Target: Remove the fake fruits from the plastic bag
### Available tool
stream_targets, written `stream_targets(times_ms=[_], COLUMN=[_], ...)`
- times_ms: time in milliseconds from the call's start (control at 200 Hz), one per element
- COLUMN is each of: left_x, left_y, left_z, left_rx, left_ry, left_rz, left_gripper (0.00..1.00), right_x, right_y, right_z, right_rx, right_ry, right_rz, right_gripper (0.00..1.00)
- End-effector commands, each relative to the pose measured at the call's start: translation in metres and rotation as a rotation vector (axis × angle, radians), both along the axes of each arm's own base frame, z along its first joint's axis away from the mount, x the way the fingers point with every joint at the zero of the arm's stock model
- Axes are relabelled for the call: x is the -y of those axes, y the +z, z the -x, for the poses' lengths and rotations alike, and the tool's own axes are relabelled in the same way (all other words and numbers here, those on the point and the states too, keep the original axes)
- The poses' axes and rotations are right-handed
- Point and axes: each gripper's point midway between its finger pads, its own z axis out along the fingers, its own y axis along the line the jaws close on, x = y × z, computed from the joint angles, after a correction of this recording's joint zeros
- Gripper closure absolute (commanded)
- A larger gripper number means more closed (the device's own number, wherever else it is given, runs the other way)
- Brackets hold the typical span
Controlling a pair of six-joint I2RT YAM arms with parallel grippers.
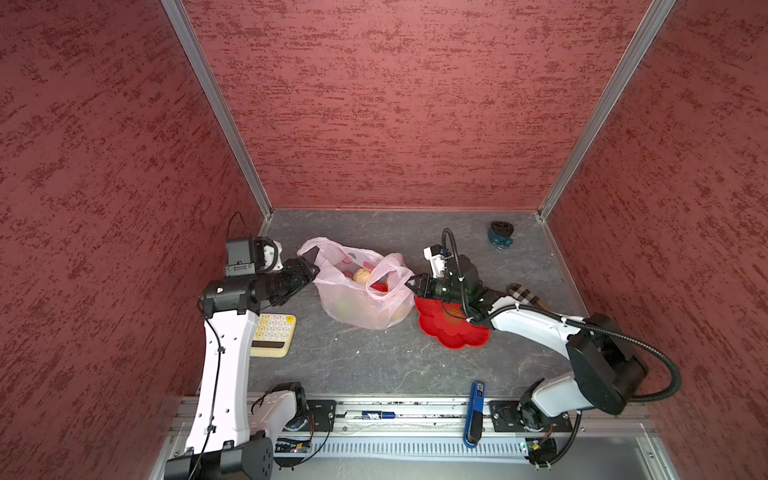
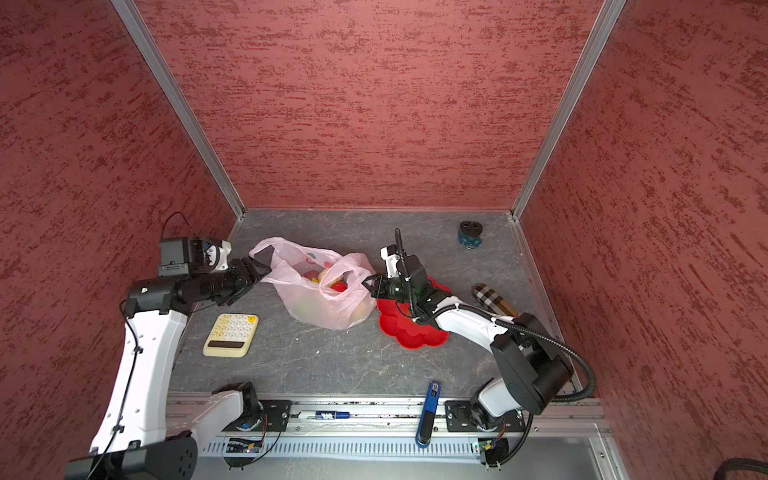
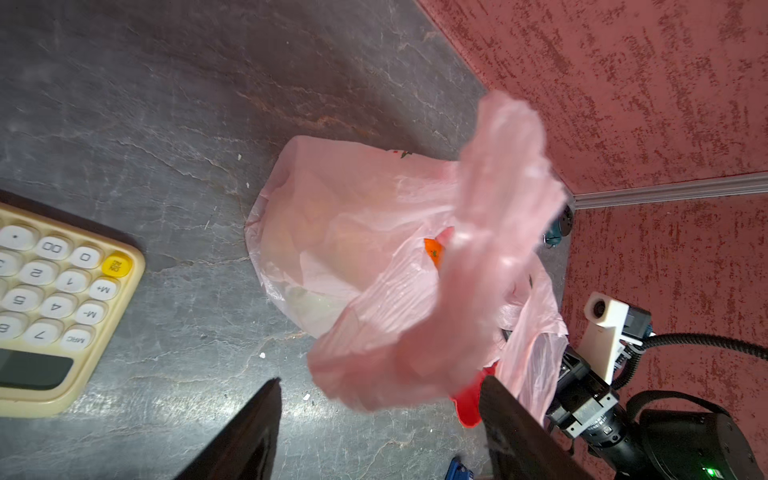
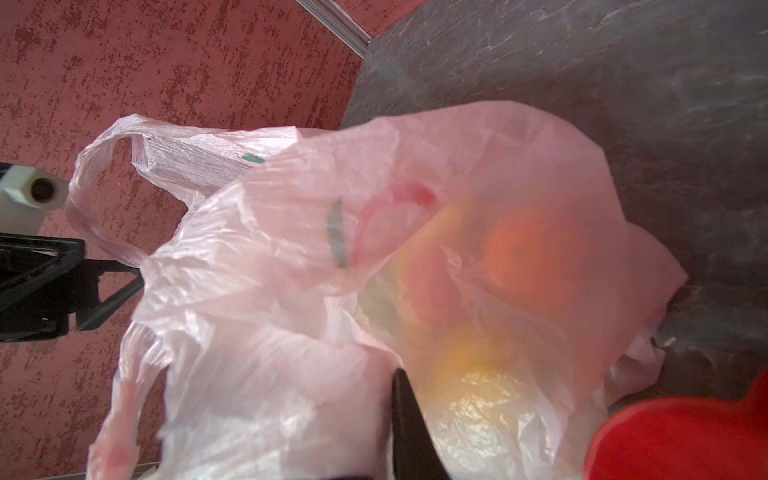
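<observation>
- The plastic bag (image 1: 357,307) sits slumped on the grey worktop (image 1: 374,365) between the two arms, mouth upward, so the load keeps it in place.
- The fake fruits (image 1: 362,275) are all inside it. A beige one and something red show at the mouth, an orange one (image 3: 433,249) peeks past the film, and yellow and green blurs show through the side. None lies outside.
- The right gripper (image 1: 411,284) has its fingers closed, as far as I can see, on the nearer handle loop (image 1: 401,266). The loop is drawn off toward that arm, which I take as pulling one side of the mouth open.
- The left gripper (image 1: 311,269) has its fingers spread wide and grips nothing. The other handle loop (image 3: 490,232) hangs loose just in front of them, blurred in the left wrist view.
- To my eye the opening is already wide enough for some fruit to be reached.
- The red flower-shaped dish (image 1: 453,332) lies just beside the bag under the right arm, a likely landing place.
- The calculator (image 2: 231,334) lies apart, near the left arm.
</observation>
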Motion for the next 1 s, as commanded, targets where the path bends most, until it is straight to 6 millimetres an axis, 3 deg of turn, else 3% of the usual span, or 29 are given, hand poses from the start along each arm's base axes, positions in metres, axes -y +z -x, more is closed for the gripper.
stream_targets(times_ms=[0, 135, 155, 266, 401, 546, 701, 822, 992], left_x=[-0.006, -0.003, -0.003, -0.001, 0.025, 0.052, 0.054, 0.059, 0.059], left_y=[0.021, 0.056, 0.061, 0.08, 0.083, 0.054, 0.018, -0.004, -0.025], left_z=[0.008, -0.001, -0.003, -0.019, -0.049, -0.09, -0.116, -0.116, -0.101], left_rx=[0.023, 0.097, 0.104, 0.14, 0.092, -0.034, -0.164, -0.22, -0.277], left_ry=[0.026, -0.006, -0.009, -0.057, -0.226, -0.38, -0.444, -0.491, -0.503], left_rz=[-0.031, -0.043, -0.049, -0.119, -0.247, -0.43, -0.584, -0.61, -0.641], left_gripper=[0.23, 0.23, 0.23, 0.18, 0.11, 0.11, 0.11, 0.11, 0.1], right_x=[-0.005, -0.004, -0.002, 0.0, 0.001, 0.004, 0.007, 0.008, 0.008], right_y=[0.023, 0.015, 0.026, 0.026, 0.025, 0.023, 0.02, 0.015, 0.013], right_z=[0.003, 0.006, 0.008, 0.013, 0.017, 0.021, 0.023, 0.024, 0.024], right_rx=[0.052, 0.042, 0.062, 0.064, 0.062, 0.059, 0.055, 0.043, 0.038], right_ry=[0.025, 0.023, 0.021, 0.016, 0.016, 0.007, -0.008, -0.014, -0.013], right_rz=[-0.028, -0.014, -0.029, -0.032, -0.031, -0.027, -0.027, -0.027, -0.03], right_gripper=[0.89, 0.89, 0.9, 0.9, 0.9, 0.9, 0.9, 0.9, 0.9])
